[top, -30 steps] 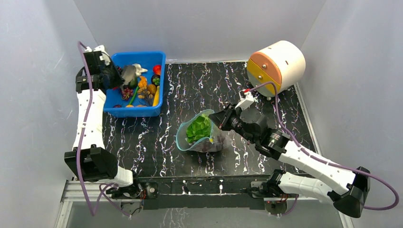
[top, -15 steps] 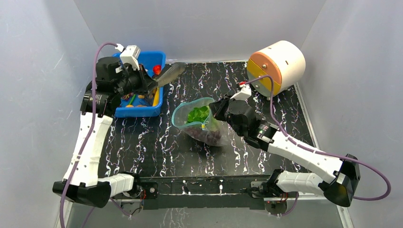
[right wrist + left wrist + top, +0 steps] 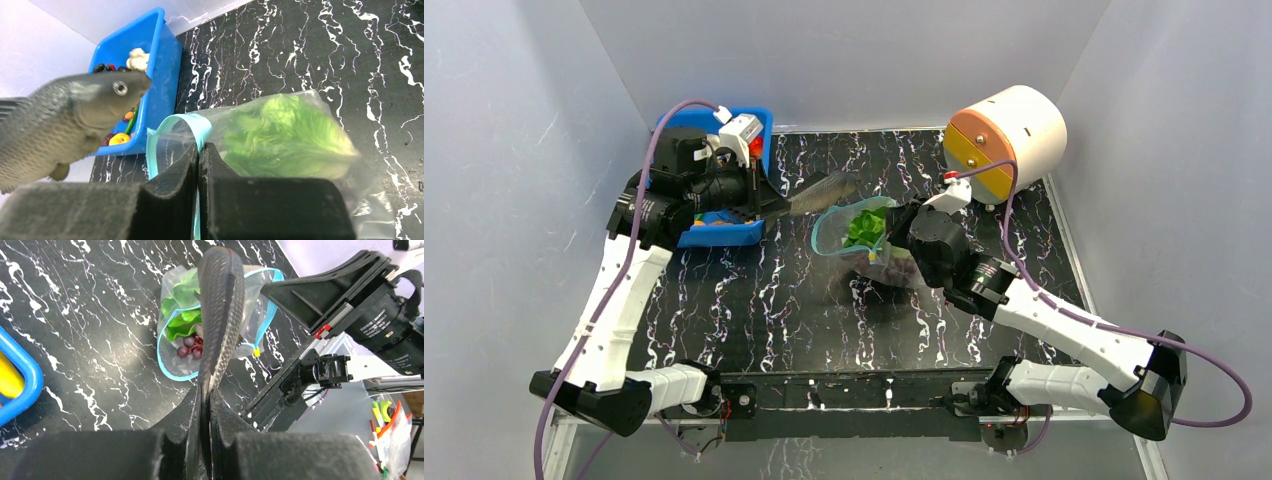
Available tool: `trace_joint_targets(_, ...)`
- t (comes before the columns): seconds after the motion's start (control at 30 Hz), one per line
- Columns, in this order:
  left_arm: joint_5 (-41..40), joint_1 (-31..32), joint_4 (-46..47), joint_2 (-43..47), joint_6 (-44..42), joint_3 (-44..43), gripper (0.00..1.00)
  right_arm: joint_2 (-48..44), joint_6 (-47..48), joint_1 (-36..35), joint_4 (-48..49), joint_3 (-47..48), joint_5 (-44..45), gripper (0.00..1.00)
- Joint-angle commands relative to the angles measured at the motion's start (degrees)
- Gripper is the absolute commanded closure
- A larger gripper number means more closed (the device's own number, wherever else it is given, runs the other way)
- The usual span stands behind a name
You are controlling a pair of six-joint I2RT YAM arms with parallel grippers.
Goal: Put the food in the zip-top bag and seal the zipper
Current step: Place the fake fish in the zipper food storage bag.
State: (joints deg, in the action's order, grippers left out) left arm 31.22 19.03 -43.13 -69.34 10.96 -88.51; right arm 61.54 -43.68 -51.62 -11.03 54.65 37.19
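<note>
- Top external view, nearest me: the right gripper (image 3: pixel 892 228) has its fingers pressed together on the rim of the bag (image 3: pixel 836 243), with the mouth open toward the left.
- Inside the bag sit the lettuce (image 3: pixel 862 225) and, lower down, the grapes (image 3: pixel 894 268).
- The zipper (image 3: pixel 161 352) is unsealed and loops round the open mouth.
- The left gripper (image 3: pixel 776 205) pinches a grey fish (image 3: pixel 819 190) by the tail. Its head is just at the bag's mouth, above the table (image 3: pixel 754 310).
- Farther back, a blue bin (image 3: pixel 724 233) of toy foods stands at the left and an orange-faced drum (image 3: pixel 1009 135) at the right.
</note>
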Motion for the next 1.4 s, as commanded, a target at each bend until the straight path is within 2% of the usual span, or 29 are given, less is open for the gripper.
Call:
trace_joint_targets(0.0, 2.78, 0.1, -4.27, -0.05, -0.87, -0.62, 1.0, -1.98, -0.08, 0.29, 5.08, 2.38, 1.85, 1.0)
trace_joint_targets(0.23, 7.14, 0.75, -1.46, 1.79, -0.96, 3.26, 1.0, -2.81, 1.91, 0.29, 9.44, 0.54, -0.87, 1.0)
trace_joint_targets(0.43, 7.42, 1.28, -5.18, 0.9, -1.53, 2.59, 1.0, -2.67, 2.66, 0.29, 9.36, 0.26, -1.45, 1.0)
trace_joint_targets(0.57, 11.32, 1.82, -5.46, 1.88, -1.32, 3.4, 1.0, -2.72, 2.61, 0.29, 7.86, -1.18, 1.02, 1.0)
trace_joint_targets(0.77, 9.68, 3.82, -5.76, 3.81, -4.1, 4.41, 1.0, -3.88, 2.65, 0.29, 8.12, -3.32, 2.75, 1.0)
trace_joint_targets(0.87, 7.86, 4.65, -6.59, 2.83, -4.82, 4.5, 1.0, -5.15, 4.34, 0.29, 9.57, -3.91, 0.63, 1.0)
trace_joint_targets(1.07, 11.0, 4.88, -5.74, 0.21, -3.08, 4.65, 1.0, -6.54, 8.05, 0.29, 13.36, -5.19, -4.36, 1.0)
trace_joint_targets(1.37, 14.89, 5.22, -1.78, -1.78, 3.62, 4.89, 1.0, -6.17, 6.27, 0.29, 13.77, -5.35, -6.36, 1.0)
